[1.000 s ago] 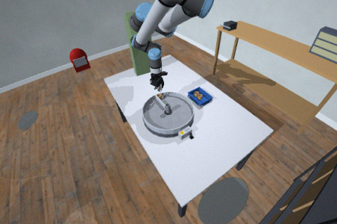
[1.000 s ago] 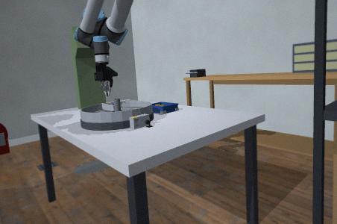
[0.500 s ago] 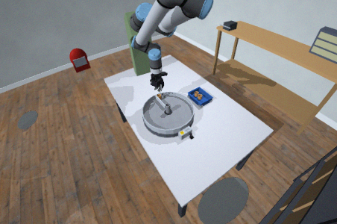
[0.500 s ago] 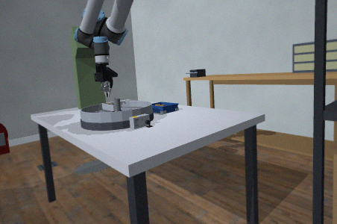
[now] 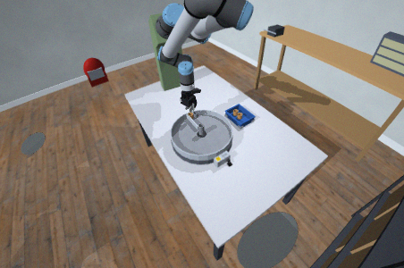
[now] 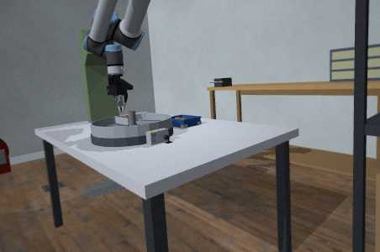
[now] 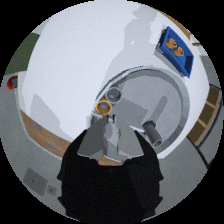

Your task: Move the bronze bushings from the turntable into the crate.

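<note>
- The robot arm (image 5: 179, 37) reaches down from its green stand (image 5: 162, 76) to the back edge of the turntable (image 5: 179, 145).
- The gripper (image 5: 191, 110) points down, just above the turntable's back rim.
- Its two fingers are pressed almost together. In the wrist view nothing sits between them, so the gripper holds nothing.
- A bronze bushing (image 7: 103, 106) stands on the turntable right in front of the fingertips. It is a small orange ring. It is near the fingers, but I cannot tell if they touch it.
- A steel bushing (image 7: 115, 94) stands just beside the bronze one. It is a small grey ring.
- The turntable is a round grey dish with a low wall. A grey post (image 5: 201, 130) stands up in its middle.
- A little grey box (image 5: 222, 159) with a yellow mark is fixed to the front of the turntable.
- The blue crate (image 5: 247, 118) sits on the white table (image 5: 268, 156), near the turntable but not touching it.
- Two bronze bushings (image 7: 173, 44) already lie inside the crate.
- A long wooden bench (image 5: 322, 46) stands by the wall, well apart from the white table. A small dark box (image 5: 275, 30) sits on its end.
- A red thing (image 5: 95, 71) sits on the wooden floor near the grey wall.
- Part of a dark shelf frame (image 6: 361, 109) shows at the side of the exterior view.
</note>
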